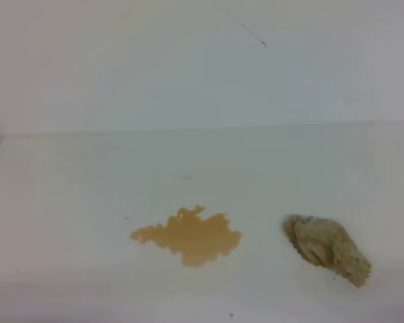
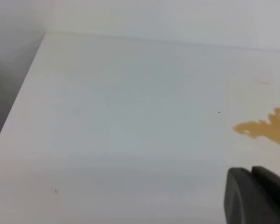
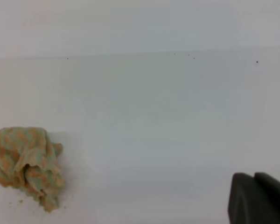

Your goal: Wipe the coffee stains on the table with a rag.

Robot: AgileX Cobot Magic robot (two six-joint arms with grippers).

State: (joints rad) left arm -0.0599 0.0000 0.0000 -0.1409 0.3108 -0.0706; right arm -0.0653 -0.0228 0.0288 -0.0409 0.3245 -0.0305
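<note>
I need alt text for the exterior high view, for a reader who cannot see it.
A tan-brown coffee stain with ragged edges lies on a white table. A crumpled beige rag sits to its right, apart from it. No robot arm shows in this view.

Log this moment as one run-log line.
stain: unwiped | rag: crumpled, right of stain, apart | right tool: shut, empty | step: grab rag
</note>
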